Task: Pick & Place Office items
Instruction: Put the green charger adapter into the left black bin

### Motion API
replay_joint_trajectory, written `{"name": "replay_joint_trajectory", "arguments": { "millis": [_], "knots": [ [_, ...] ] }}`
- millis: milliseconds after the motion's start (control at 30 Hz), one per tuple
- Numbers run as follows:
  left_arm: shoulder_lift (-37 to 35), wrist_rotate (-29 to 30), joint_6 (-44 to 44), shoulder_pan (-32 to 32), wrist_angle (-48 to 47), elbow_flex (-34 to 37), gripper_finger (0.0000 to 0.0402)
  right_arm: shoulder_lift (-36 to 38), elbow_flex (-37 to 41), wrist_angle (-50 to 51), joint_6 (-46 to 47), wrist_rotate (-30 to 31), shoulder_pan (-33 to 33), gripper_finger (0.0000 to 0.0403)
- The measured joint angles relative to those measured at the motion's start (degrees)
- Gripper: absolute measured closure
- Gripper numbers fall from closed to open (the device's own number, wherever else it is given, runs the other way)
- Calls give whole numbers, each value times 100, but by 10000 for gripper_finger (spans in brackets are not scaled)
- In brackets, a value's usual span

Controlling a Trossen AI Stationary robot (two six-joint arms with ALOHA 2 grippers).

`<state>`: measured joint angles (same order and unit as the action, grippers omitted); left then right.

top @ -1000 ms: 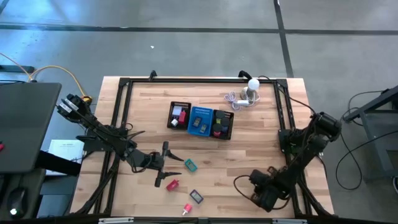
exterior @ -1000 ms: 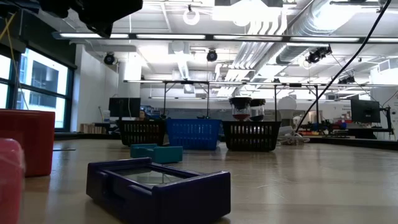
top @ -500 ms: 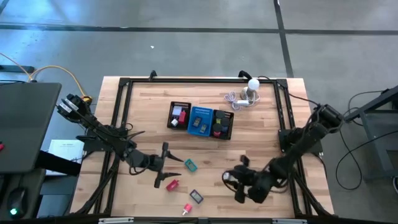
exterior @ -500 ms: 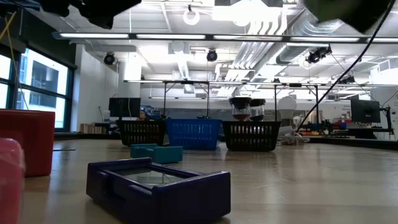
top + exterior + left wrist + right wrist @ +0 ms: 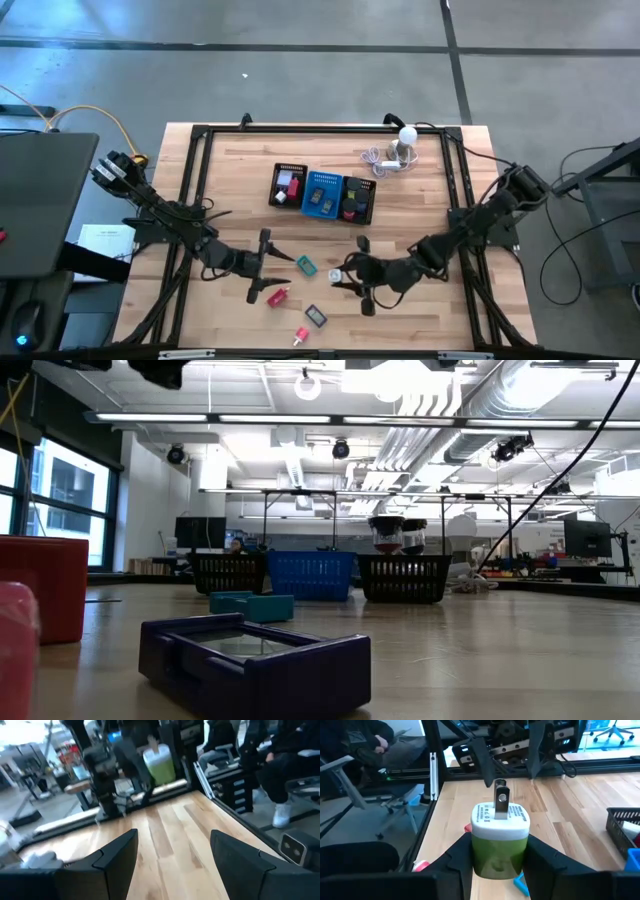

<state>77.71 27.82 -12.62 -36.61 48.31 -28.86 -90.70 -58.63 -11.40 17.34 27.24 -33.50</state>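
Carrying a green-and-white plug-shaped charger point(image 5: 500, 837) clamped in my right gripper point(image 5: 352, 277), lower centre; next, a handover; left gripper point(image 5: 264, 266) gapes.

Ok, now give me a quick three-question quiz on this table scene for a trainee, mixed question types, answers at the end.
1. True or false: the right gripper is shut on a green and white plug.
2. Multiple choice: the middle section of the mesh tray is A) red, B) blue, C) yellow.
3. Short answer: what does the left gripper hold?

Key:
1. True. The plug sits between its fingers, prongs pointing away from the wrist.
2. B.
3. Nothing. Its fingers stand open above bare wood.
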Motion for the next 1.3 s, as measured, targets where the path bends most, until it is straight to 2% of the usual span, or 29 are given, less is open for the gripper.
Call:
{"name": "replay_joint_trajectory", "arguments": {
  "millis": [167,267,433,600,800,967,1133,1300],
  "knots": [
    [-2,-5,-427,-33,214,0,159,0,0,-133,-113,-341,194,284],
    [-2,-258,-717,-82,213,0,156,0,0,-136,-177,-377,224,284],
    [-2,-501,-877,-84,162,0,108,0,0,-215,-262,-394,239,284],
    [-2,-508,-154,-82,186,0,63,0,0,-430,-277,-554,254,284],
    [0,-517,1057,-82,478,-1,58,0,0,-1002,-365,-914,350,284],
    [0,-541,1547,-62,1136,-2,57,0,0,-1192,-365,-1123,471,284],
    [-2,-326,1360,-58,1681,-4,57,0,0,-1254,-349,-1124,555,284],
    [-2,325,712,-56,1633,-4,57,0,0,-1320,-349,-1247,609,284]
  ]
}}
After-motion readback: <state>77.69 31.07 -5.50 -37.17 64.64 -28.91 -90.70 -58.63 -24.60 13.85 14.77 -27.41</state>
